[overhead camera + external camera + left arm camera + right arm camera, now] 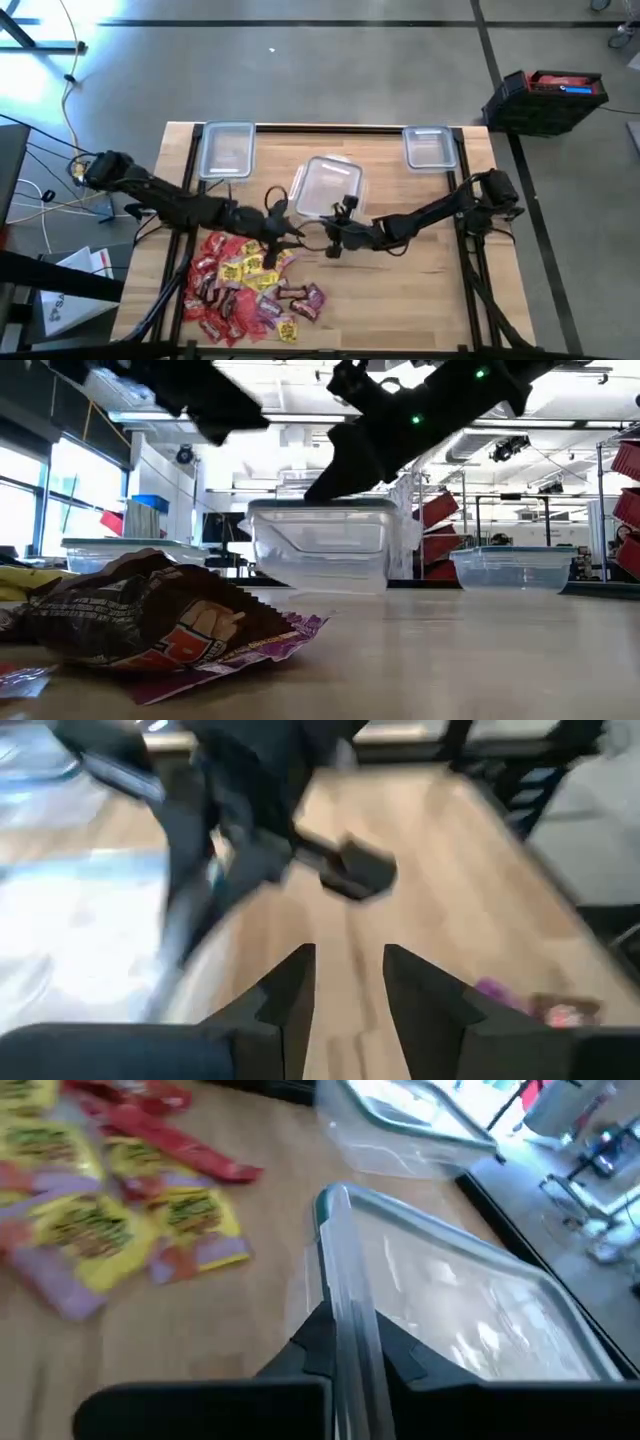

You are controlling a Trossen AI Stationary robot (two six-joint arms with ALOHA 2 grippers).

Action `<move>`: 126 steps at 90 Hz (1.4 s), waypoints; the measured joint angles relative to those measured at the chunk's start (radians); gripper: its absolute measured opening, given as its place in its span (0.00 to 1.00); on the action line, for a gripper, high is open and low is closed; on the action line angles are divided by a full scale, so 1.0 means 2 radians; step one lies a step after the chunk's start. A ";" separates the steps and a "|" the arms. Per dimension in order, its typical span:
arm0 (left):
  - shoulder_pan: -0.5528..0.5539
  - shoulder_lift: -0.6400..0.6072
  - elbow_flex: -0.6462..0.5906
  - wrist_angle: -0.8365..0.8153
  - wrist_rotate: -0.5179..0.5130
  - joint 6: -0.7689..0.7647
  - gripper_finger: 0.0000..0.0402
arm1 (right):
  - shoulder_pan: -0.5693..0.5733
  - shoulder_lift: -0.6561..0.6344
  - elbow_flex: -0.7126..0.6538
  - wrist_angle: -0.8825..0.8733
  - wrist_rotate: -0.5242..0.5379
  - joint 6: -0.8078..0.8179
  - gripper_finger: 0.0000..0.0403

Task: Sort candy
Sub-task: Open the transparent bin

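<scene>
- The candy lies heaped at the near-left of the wooden table, a loose pile of red, yellow and purple-pink packets with a few dark brown bars mixed in.
- The left gripper hangs at the far-right edge of that pile, its fingers spread with bare wood showing between them; it holds nothing.
- The right gripper sits just right of the left one, near the table's middle, and is pinched on the rim of a clear container; the wrist view shows the plastic edge running straight between its fingers.
- That middle container lies just beyond both grippers, tilted out of line with the table edges; two more clear containers stand along the far edge, one far-left and one far-right.
- The key relation: the pile lies near and left of the left gripper, almost beneath it, and left of the right gripper across a strip of bare table, so the left arm is clearly the closer one to the sweets.
- The red packets lie long and flat at mixed angles, so no single approach direction suits them all, in all likelihood.
- From table height a dark brown wrapper fills the near-left foreground, with the held container behind it.
</scene>
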 joint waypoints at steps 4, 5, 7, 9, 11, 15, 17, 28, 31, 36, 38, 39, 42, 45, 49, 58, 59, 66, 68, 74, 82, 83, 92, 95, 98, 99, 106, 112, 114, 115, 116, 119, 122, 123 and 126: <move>-0.012 0.011 0.000 0.002 -0.024 -0.011 0.26 | -0.005 -0.004 0.000 0.006 -0.014 0.003 0.00; -0.014 0.014 0.000 0.003 -0.031 -0.014 0.26 | -0.006 -0.004 0.000 0.009 -0.020 0.003 0.00; -0.018 0.021 0.000 0.002 -0.044 -0.021 0.26 | -0.009 -0.005 0.000 0.016 -0.030 0.007 0.00; -0.021 0.028 0.000 0.001 -0.059 -0.028 0.26 | -0.011 -0.005 0.000 0.020 -0.040 0.011 0.00; -0.023 0.036 0.000 0.000 -0.073 -0.035 0.26 | -0.012 -0.005 0.000 0.021 -0.049 0.015 0.00; -0.024 0.051 0.000 0.001 -0.100 -0.048 0.26 | -0.015 -0.004 0.000 0.021 -0.065 0.023 0.00; -0.025 0.058 0.000 0.002 -0.111 -0.054 0.26 | -0.016 -0.004 0.000 0.021 -0.071 0.027 0.00; -0.025 0.103 0.000 0.006 -0.164 -0.079 0.26 | -0.017 -0.004 0.000 0.028 -0.077 0.044 0.00; -0.024 0.115 0.000 0.007 -0.181 -0.085 0.26 | -0.017 -0.004 0.000 0.031 -0.080 0.048 0.00; -0.023 0.134 0.000 0.014 -0.208 -0.092 0.26 | -0.017 -0.004 0.000 0.038 -0.095 0.055 0.00; -0.023 0.140 0.000 0.017 -0.217 -0.096 0.26 | -0.018 -0.004 0.000 0.042 -0.101 0.059 0.00; -0.023 0.143 0.000 0.018 -0.222 -0.097 0.26 | -0.018 -0.004 0.000 0.045 -0.104 0.061 0.00; -0.023 0.152 0.000 0.020 -0.234 -0.102 0.26 | -0.018 -0.004 0.000 0.051 -0.112 0.067 0.00; -0.023 0.160 0.000 0.021 -0.239 -0.107 0.26 | -0.017 -0.004 0.000 0.055 -0.116 0.071 0.00; -0.024 0.169 0.000 0.020 -0.247 -0.114 0.26 | -0.018 -0.004 0.000 0.064 -0.121 0.075 0.00; -0.022 0.179 0.000 0.013 -0.253 -0.128 0.26 | -0.018 -0.015 0.000 0.066 -0.114 0.080 0.00; -0.022 0.179 0.000 0.012 -0.254 -0.129 0.26 | -0.018 -0.017 0.000 0.065 -0.113 0.080 0.00; -0.022 0.179 0.000 0.006 -0.258 -0.132 0.26 | -0.018 -0.029 0.000 0.059 -0.104 0.080 0.00; -0.022 0.177 0.000 0.003 -0.258 -0.132 0.26 | -0.018 -0.032 0.000 0.057 -0.102 0.079 0.00; -0.022 0.171 0.000 -0.004 -0.259 -0.132 0.26 | -0.018 -0.047 0.000 0.049 -0.092 0.064 0.00; -0.027 0.160 0.000 -0.012 -0.262 -0.132 0.26 | -0.018 -0.076 0.000 0.030 -0.063 0.039 0.00; -0.027 0.159 0.000 -0.014 -0.262 -0.132 0.26 | -0.018 -0.080 0.000 0.027 -0.059 0.036 0.00; -0.028 0.146 0.000 -0.034 -0.260 -0.137 0.26 | -0.017 -0.116 0.000 0.000 -0.029 0.011 0.00; -0.028 0.142 0.000 -0.043 -0.262 -0.141 0.26 | -0.017 -0.127 0.000 -0.007 -0.018 -0.001 0.00; -0.028 0.139 0.000 -0.052 -0.261 -0.147 0.26 | -0.016 -0.139 0.000 -0.012 -0.004 -0.014 0.00; -0.028 0.138 0.000 -0.055 -0.262 -0.149 0.26 | -0.016 -0.142 0.000 -0.013 0.001 -0.018 0.00; -0.028 0.135 0.000 -0.076 -0.262 -0.161 0.26 | -0.016 -0.167 0.000 -0.029 0.036 -0.044 0.00; -0.028 0.134 0.000 -0.091 -0.262 -0.172 0.26 | -0.016 -0.189 0.000 -0.054 0.062 -0.056 0.00; -0.028 0.134 0.000 -0.095 -0.262 -0.176 0.26 | -0.016 -0.196 0.000 -0.063 0.067 -0.059 0.00; -0.028 0.134 0.000 -0.097 -0.262 -0.177 0.26 | -0.015 -0.200 0.000 -0.068 0.070 -0.060 0.00; -0.028 0.134 0.000 -0.099 -0.262 -0.179 0.26 | -0.015 -0.203 0.000 -0.073 0.071 -0.062 0.00; -0.028 0.134 0.000 -0.108 -0.261 -0.184 0.26 | -0.013 -0.215 0.000 -0.089 0.077 -0.067 0.00; -0.028 0.134 0.000 -0.116 -0.261 -0.190 0.26 | -0.011 -0.226 0.000 -0.108 0.084 -0.068 0.00; -0.028 0.134 0.000 -0.117 -0.261 -0.192 0.26 | -0.010 -0.229 0.000 -0.113 0.087 -0.068 0.00; -0.028 0.134 0.000 -0.122 -0.261 -0.196 0.26 | -0.005 -0.239 0.000 -0.129 0.098 -0.066 0.00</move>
